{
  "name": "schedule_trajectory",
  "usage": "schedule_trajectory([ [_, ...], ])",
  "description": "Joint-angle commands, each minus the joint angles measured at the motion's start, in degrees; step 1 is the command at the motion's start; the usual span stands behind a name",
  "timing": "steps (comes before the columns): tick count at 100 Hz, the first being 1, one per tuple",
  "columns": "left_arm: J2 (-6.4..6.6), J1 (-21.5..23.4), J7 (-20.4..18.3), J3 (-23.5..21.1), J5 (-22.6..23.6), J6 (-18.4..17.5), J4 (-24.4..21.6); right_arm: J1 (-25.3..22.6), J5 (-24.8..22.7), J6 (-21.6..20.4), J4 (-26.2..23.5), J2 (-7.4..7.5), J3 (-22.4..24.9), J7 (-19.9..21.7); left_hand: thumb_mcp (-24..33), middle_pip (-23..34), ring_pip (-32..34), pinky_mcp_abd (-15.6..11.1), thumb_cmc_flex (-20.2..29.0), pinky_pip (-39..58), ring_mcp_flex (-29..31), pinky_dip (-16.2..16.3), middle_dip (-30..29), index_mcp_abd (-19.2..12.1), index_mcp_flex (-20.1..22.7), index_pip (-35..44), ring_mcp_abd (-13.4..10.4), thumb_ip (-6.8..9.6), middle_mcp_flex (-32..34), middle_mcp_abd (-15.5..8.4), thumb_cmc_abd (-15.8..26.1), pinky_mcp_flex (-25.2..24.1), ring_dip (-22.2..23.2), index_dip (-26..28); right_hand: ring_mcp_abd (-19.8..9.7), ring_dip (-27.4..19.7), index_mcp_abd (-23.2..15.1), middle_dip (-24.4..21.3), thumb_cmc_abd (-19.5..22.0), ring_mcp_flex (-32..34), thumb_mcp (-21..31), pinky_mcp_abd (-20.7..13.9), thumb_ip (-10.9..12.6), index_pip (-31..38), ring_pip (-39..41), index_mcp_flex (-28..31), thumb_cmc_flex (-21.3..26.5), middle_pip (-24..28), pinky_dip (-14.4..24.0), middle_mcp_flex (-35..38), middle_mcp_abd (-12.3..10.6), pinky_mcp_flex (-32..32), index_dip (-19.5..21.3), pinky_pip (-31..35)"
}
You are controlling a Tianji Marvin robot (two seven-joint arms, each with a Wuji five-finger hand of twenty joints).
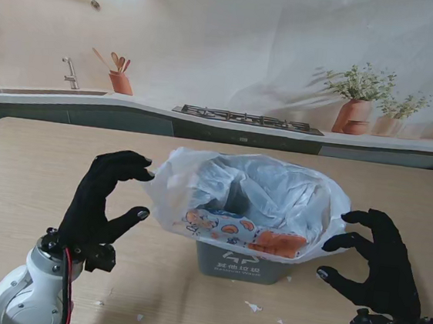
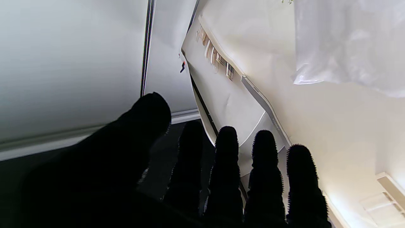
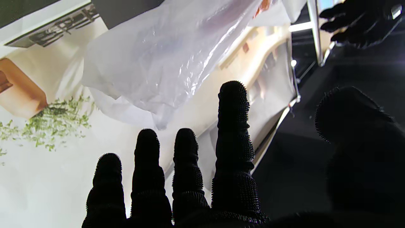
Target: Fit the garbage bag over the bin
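A small grey bin (image 1: 241, 264) stands near the middle of the wooden surface (image 1: 28, 181), with white lettering on the side facing me. A translucent white garbage bag (image 1: 252, 189) sits in it, its mouth billowing wide and loose over the rim, draped outward on both sides; orange and blue printed wrapping shows through the plastic at the near edge. The bag's rim is not pulled snug down the bin's walls.

The left hand (image 1: 104, 200), in a black glove, hovers just beside the bag's left edge with fingers curled and spread, gripping nothing; whether its upper fingertips touch the plastic I cannot tell. From its wrist view the fingers (image 2: 226, 171) stand apart with the bag (image 2: 348, 44) off to one side. The right hand (image 1: 376, 260) waits near the bag's right edge, also released, fingers apart and bent toward it. Its wrist view shows splayed fingers (image 3: 234, 142) with the bag (image 3: 158, 60) beyond them.

A few white scraps (image 1: 253, 307) lie on the surface nearer to me than the bin.
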Motion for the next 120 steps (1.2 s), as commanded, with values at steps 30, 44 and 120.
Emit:
schedule_trajectory([
  [30, 3.61, -4.1, -10.6, 0.7, 7.0, 4.1, 0.8, 0.0, -3.2, -0.8, -0.3, -0.39, -0.1, -1.6, -4.6, -6.9, -8.4, 4.0, -5.8, -11.5, -3.5, -6.1, -4.2, 3.0, 3.6, -15.4, -0.1, 1.64, -0.3, 0.3, 0.1, -1.1, -5.7, -6.5, -1.0, -0.5, -1.8, -0.4, 1.9, -2.1, -1.0, -0.3, 3.1, -4.2, -1.6, -14.1, 0.7, -1.5, 1.7, -4.5, -1.0, -1.7, -0.5, 0.0],
  [44, 4.84, -6.7, -13.4, 2.9, 9.8, 4.6, 3.4, 0.1, -2.3, -1.6, -0.8, -0.59, 0.1, -1.3, -10.3, -8.6, -11.7, 6.0, -8.7, -19.3, -6.7, -10.0, -5.2, 3.2, 1.1, -18.8, -0.6, 2.11, -2.8, 0.0, 1.1, -1.2, -6.9, -8.3, -1.1, -0.5, -1.9, -0.5, 2.5, -2.2, -1.1, -0.4, 3.2, -4.0, -1.6, -18.0, 0.5, -1.4, 1.9, -5.4, -0.9, -1.8, -0.5, 0.1],
  [120, 6.86, -11.1, -12.1, 11.1, 19.5, 11.3, 7.1, 0.0, 7.9, -1.0, -0.5, -0.05, 0.8, 8.0, -3.9, -3.0, -8.6, 8.7, -4.7, -21.1, 0.9, -10.7, -0.6, -1.1, 22.5, -5.8, 0.3, 0.02, 12.7, -2.3, -2.1, -1.3, -4.8, -3.2, -0.3, -1.7, -1.2, -1.6, 2.8, -0.4, -1.2, 0.5, 3.1, -6.2, -3.9, -17.3, 0.7, -3.5, 1.6, -3.1, -0.4, -0.8, -3.6, -0.6],
])
